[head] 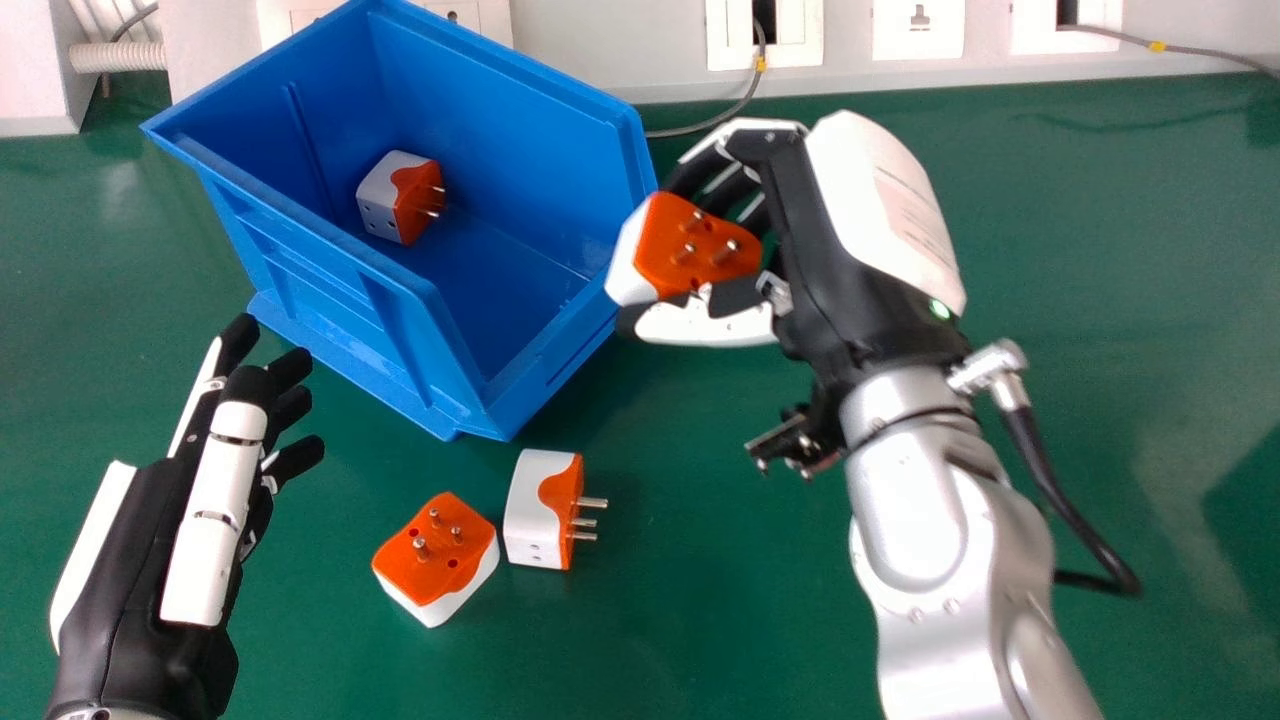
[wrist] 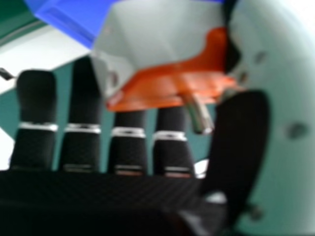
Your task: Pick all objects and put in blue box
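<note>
My right hand is at the right edge of the blue box, its fingers and thumb closed round an orange and white plug adapter with the pins facing up. In the right hand view the adapter sits between the thumb and fingers of my right hand. One adapter lies inside the box. Two more are on the green table in front of it: one pins up, the other on its side. My left hand is at the left, fingers extended, holding nothing.
Wall sockets and a grey cable are behind the box. A black cable loops beside my right forearm. Green tabletop stretches between the loose adapters and my right forearm.
</note>
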Available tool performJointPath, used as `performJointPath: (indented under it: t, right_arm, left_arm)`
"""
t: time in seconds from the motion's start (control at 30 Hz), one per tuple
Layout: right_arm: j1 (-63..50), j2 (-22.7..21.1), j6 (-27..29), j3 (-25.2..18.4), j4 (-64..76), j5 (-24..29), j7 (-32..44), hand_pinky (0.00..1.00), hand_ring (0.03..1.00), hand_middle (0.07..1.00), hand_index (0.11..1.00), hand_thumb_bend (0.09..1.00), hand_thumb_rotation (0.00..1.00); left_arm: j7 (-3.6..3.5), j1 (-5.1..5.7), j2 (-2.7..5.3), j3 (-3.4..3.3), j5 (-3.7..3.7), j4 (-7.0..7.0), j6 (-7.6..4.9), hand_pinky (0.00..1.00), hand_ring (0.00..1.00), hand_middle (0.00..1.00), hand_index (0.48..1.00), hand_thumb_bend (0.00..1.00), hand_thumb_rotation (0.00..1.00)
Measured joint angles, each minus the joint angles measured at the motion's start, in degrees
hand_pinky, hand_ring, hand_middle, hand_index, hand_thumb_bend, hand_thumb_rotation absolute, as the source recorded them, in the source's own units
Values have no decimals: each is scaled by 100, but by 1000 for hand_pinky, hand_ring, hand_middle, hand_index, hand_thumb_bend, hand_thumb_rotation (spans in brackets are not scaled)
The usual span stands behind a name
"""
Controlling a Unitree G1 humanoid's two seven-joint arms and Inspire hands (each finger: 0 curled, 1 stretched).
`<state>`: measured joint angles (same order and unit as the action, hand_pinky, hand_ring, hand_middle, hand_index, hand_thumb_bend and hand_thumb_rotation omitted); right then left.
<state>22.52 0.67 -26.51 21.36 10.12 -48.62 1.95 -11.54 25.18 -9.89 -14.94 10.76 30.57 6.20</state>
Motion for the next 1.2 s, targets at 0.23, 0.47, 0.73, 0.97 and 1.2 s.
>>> performJointPath:
  t: [0.23,0.47,0.73,0.97,1.2]
  right_arm:
    - [806,17,249,-34,-910,290,-213,278,409,531,545,483,0]
    - [1829,146,467,-23,-2121,517,-396,280,410,529,546,483,0]
    - [2866,348,902,74,-3888,760,-711,285,414,535,542,484,0]
    - [3783,548,1433,188,-5522,980,-861,285,422,540,550,484,0]
    - [4425,735,1795,184,-6610,1246,-895,301,420,534,555,485,0]
  left_arm:
    - [1,-10,6,-4,43,-2,-32,896,941,939,985,429,1000]
    - [29,34,35,-10,45,-1,-72,900,941,940,985,429,1000]
    - [84,74,51,-7,36,8,-95,895,940,938,985,429,1000]
    - [108,166,58,-5,34,34,-109,883,933,933,982,425,1000]
    - [145,274,70,0,27,39,-187,874,928,930,978,413,1000]
